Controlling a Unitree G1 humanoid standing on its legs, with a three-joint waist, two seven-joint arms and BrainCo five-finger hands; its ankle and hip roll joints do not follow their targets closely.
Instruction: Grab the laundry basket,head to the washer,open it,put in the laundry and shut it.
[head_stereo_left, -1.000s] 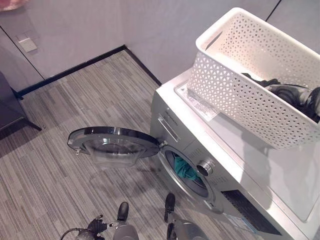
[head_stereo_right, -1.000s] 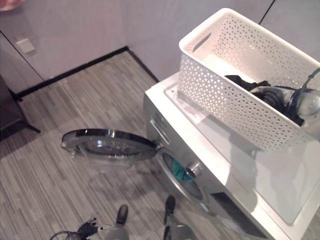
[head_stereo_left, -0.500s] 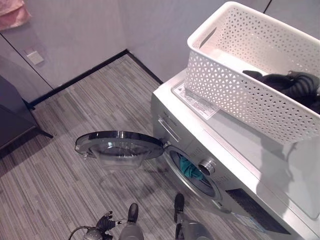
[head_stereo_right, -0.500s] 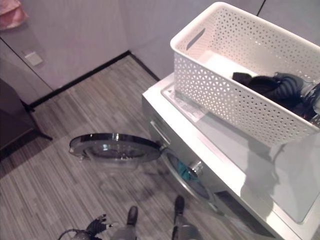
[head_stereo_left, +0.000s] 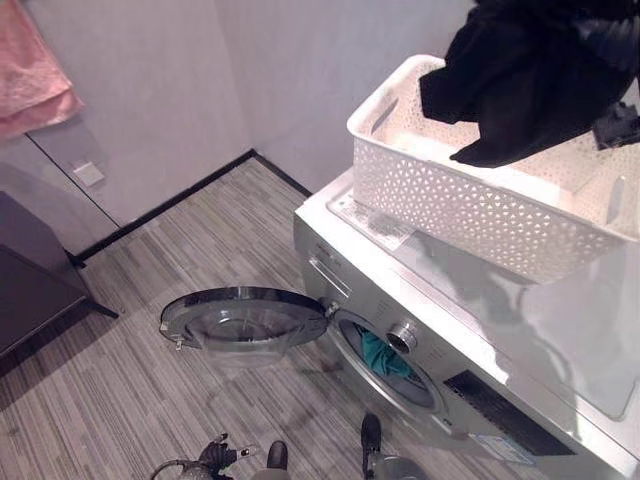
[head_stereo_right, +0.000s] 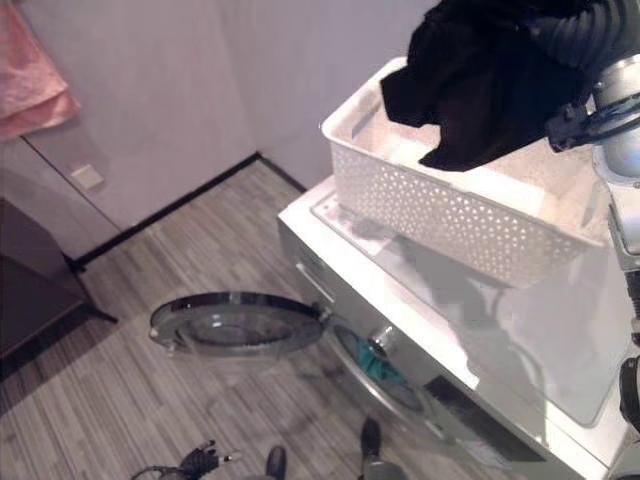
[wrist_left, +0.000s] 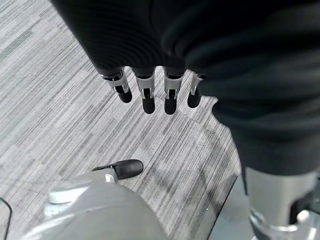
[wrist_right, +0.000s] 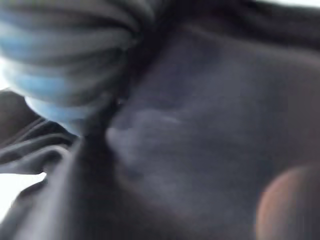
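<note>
Right robot hand (head_stereo_right: 600, 40) is up high with a dark garment (head_stereo_right: 480, 80) hanging off it; the fingers are buried in the cloth in the right wrist view, so I can't tell if they're clenched on it or just hooked under. The garment hangs clear above the white laundry basket (head_stereo_left: 470, 200), which sits directly below the right robot hand on top of the washer (head_stereo_left: 520, 340). That spot makes sense, since it keeps the basket within arm's reach of the drum. From here the basket looks empty, though the far end is blocked by the cloth. Washer door (head_stereo_left: 240, 318) is swung fully open, well below and to the left of the right robot hand, flat out over the floor (head_stereo_left: 150, 300). The drum opening (head_stereo_left: 385, 358) is exposed with something teal (head_stereo_left: 378, 352) already sitting just inside. Left robot hand (wrist_left: 150, 92) hangs idle low at the side, fingers straight and relaxed over the floor, grasping nothing. My read: mid-transfer, garment lifted out, and the next move needs a long drop down and left to the drum mouth. Risk is the loose cloth snagging on the basket rim or the door edge on the way. Door is not yet shut.
</note>
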